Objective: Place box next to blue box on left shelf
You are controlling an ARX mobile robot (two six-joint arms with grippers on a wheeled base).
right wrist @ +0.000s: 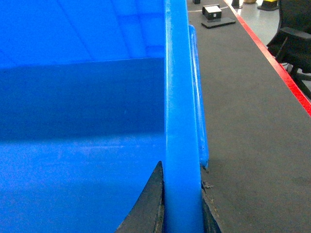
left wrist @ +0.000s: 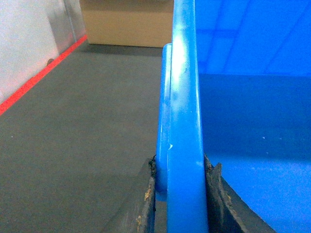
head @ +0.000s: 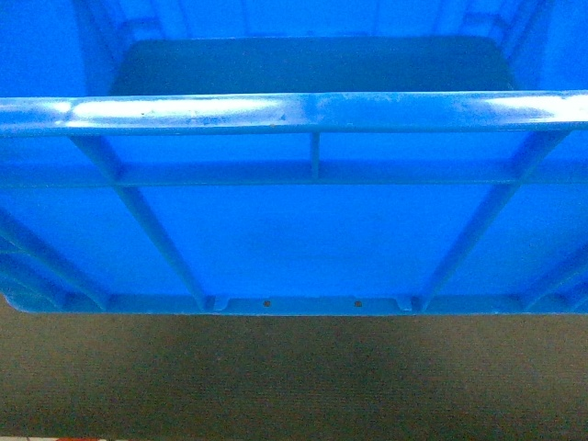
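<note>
The box (head: 303, 239), a bright-blue open-top crate with ribbed walls and a small two-hole tab at its bottom edge, fills most of the head view and hangs above the grey carpet. Its left rim (left wrist: 184, 121) runs straight up the left wrist view, and my left gripper (left wrist: 181, 194) is shut on that rim, one dark finger on each side. The right rim (right wrist: 181, 121) is clamped the same way by my right gripper (right wrist: 181, 204). Neither gripper shows in the head view. The left shelf and the other blue box are out of view.
Grey carpet (head: 294, 377) lies under the crate. A red floor line (left wrist: 34, 80) and a cardboard box (left wrist: 126, 22) sit ahead on the left. On the right are a red line (right wrist: 282, 63), a black chair (right wrist: 296, 34) and a small black device (right wrist: 214, 14).
</note>
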